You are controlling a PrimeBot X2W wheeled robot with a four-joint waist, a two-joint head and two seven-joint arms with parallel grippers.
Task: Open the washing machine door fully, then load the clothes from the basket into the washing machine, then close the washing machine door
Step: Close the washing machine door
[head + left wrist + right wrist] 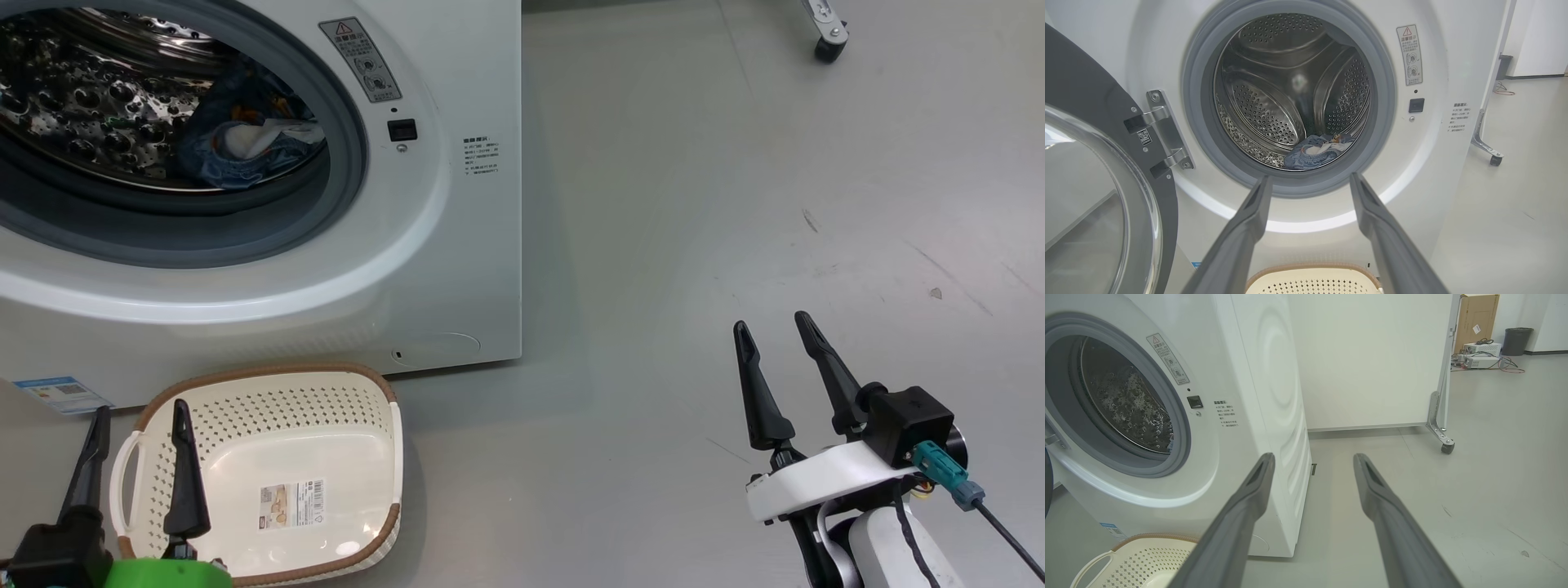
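Both grippers are released, fingers spread wide with nothing between them. The left gripper [140,407] hangs over the basket [269,374], and the right gripper [771,322] hangs over the bare floor, well apart from the washing machine [457,245]. I see that the basket is empty and the clothes [245,139] lie as a blue heap at the bottom of the drum [1274,102], so I judge that only the closing is not yet done. The washing machine door [1098,183] stands swung out on its hinge [1167,130] at the left side of the opening. In the left wrist view it lies to the left of the fingers, near them. The left arm is clearly the nearer one. I would bring it around to the outer face of the door and push toward the right, across the opening, until the door meets the black latch slot [1416,105].
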